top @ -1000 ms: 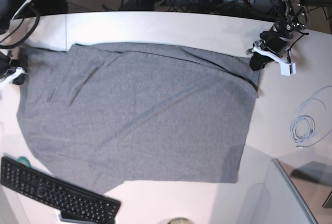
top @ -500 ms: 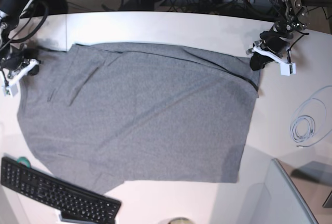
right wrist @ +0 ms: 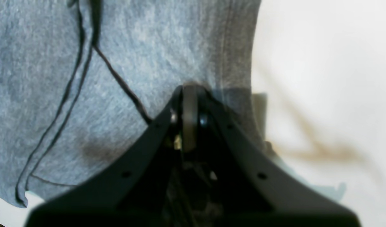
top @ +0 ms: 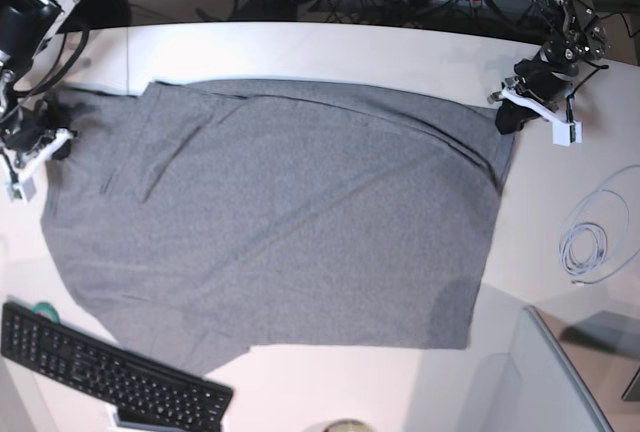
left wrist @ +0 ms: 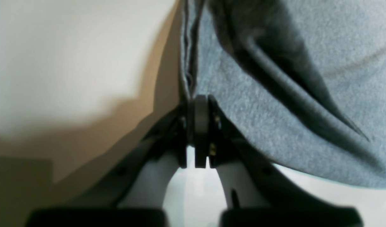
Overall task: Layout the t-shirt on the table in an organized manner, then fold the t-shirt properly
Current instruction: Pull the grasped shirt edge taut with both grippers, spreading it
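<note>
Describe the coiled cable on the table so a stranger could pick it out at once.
Start from the grey t-shirt spread over most of the white table. Go past its right edge in the base view, on the side of the left pincer. On bare tabletop there lies the cable, a thin pale loose coil, unlike the black keyboard at the opposite front corner.

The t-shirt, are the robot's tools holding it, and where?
Only one is. The left tool pinches the t-shirt at its far corner edge, and the right tool rests on the cloth near the opposite edge, shut and empty.
</note>
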Robot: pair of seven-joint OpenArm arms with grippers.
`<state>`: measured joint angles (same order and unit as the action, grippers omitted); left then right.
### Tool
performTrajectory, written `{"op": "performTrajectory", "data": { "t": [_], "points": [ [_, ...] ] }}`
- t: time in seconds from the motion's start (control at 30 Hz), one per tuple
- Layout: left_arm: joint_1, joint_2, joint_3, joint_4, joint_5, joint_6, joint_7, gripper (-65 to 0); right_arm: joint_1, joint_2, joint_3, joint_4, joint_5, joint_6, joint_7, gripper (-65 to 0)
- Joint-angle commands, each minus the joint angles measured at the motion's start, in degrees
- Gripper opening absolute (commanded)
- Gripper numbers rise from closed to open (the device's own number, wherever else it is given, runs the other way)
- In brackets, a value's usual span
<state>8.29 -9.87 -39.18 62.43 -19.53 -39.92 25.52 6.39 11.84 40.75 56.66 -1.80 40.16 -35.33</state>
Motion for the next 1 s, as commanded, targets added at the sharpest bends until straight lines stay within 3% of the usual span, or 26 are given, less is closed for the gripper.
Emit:
{"op": "performTrajectory", "data": {
  "t": [0.0,0.3,0.4,0.5,0.57,0.73,0.83,0.97],
  "points": [
    [-0.3,-1.6,-0.3,0.7,-0.6,-0.1,-1.2,-65.0,1.0,1.6,-0.1,0.4,-2.0,-0.2,-0.2,-64.2],
    [-0.4,-2.2,0.0,1.3,-0.6,-0.1,-0.9,-65.0,2.1,2.0,-0.4,-0.6,-2.3,-0.2,-0.6,-64.2],
    [-0.3,-2.1,2.1,1.2,-0.6,-0.1,-0.9,-65.0,0.8,0.3,0.2,6.0,-1.8,-0.2,-1.5,-63.5],
    [0.5,-2.0,2.8,1.1,-1.1,-0.1,-1.2,-65.0,-2.7,-1.7,0.3,18.3,3.2,-0.2,-6.7,-61.5],
    [0.7,-2.0,3.4,1.3,-1.2,-0.1,-1.2,-65.0,-5.0,-3.5,2.5,26.4,7.5,-0.2,-12.0,-54.5],
    [0.9,-1.4,3.4,1.3,-1.2,-0.1,-1.2,-65.0,-7.5,-11.8,17.8,41.4,12.7,-0.2,-24.7,-23.0],
    [1.0,-1.3,3.4,1.3,-1.2,-0.1,-1.3,-65.0,-8.0,-17.2,24.9,43.6,12.9,-0.2,-29.5,-20.6],
    [0.9,-1.3,3.5,1.3,-1.2,-0.1,-1.3,-65.0,-9.8,-19.0,26.9,41.0,13.2,-0.2,-30.6,-20.4]
  ]
}}
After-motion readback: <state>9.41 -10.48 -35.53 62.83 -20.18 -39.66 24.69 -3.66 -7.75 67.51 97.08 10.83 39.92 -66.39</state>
